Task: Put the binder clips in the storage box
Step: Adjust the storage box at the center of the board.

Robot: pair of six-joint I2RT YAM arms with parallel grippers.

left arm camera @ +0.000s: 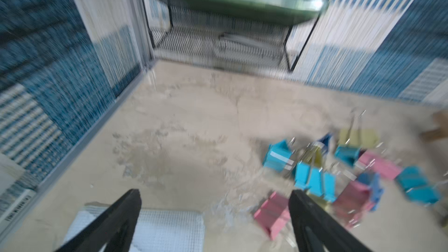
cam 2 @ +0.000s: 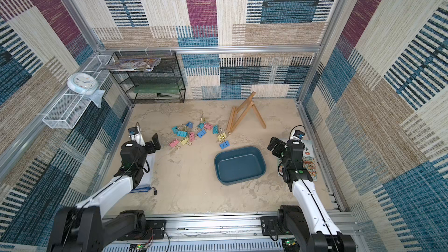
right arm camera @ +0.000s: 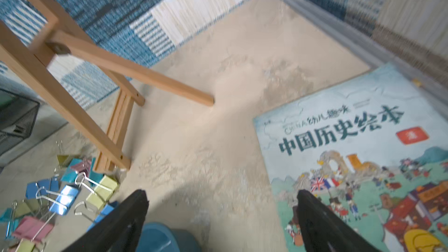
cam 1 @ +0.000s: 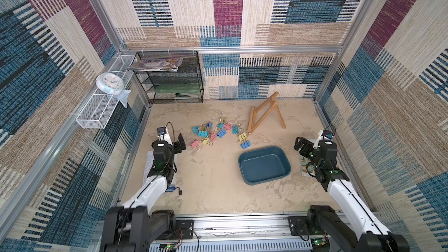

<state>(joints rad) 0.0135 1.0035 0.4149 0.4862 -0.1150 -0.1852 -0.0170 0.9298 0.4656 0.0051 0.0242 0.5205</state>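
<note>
Several pastel binder clips (cam 1: 218, 133) (cam 2: 198, 133) lie in a loose pile on the beige floor, pink, yellow, light blue and teal. The dark teal storage box (cam 1: 264, 166) (cam 2: 240, 166) sits empty just in front of the pile, to its right. My left gripper (cam 1: 181, 143) (cam 2: 156, 141) (left arm camera: 215, 193) hovers open left of the pile, with a pink clip (left arm camera: 274, 212) beside one finger. My right gripper (cam 1: 299, 145) (cam 2: 274, 145) (right arm camera: 222, 193) is open right of the box, whose rim (right arm camera: 157, 238) shows near one finger. The clips (right arm camera: 60, 195) lie off to its side.
A wooden easel (cam 1: 264, 115) stands to the right of the clips. A black mesh rack (cam 1: 169, 78) fills the back left corner, with a white wire basket (cam 1: 101, 107) and a clock (cam 1: 109, 82) on the left wall. A picture book (right arm camera: 363, 153) lies under the right arm, a white pad (left arm camera: 157, 229) under the left.
</note>
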